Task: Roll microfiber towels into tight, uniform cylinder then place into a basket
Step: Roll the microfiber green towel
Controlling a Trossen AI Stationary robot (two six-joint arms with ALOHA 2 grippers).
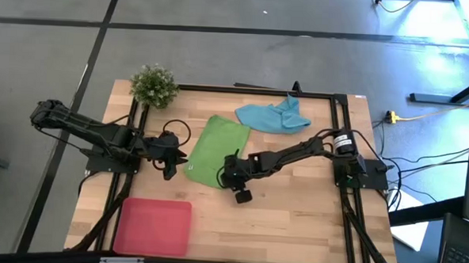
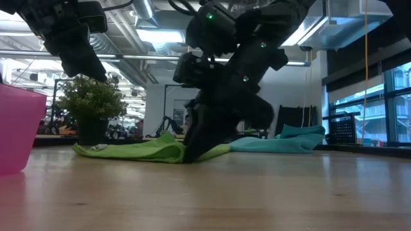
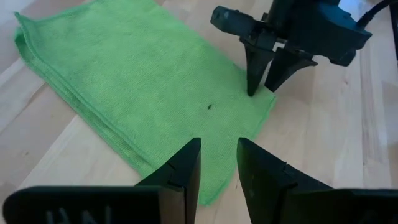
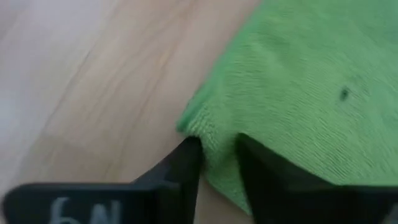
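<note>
Lying flat, folded lime green towel [image 1: 216, 150] on table.

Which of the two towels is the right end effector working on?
The lime green towel: the right end effector pinches its corner. The light blue towel lies crumpled, untouched, farther back.

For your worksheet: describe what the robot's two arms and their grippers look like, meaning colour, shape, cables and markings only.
Both arms are dark, jointed and slender, with black cables looping near their bases. The right arm has a white label band near its base. The left gripper and right gripper each have two black, wedge-shaped fingers; pale lettering marks each gripper body.
</note>
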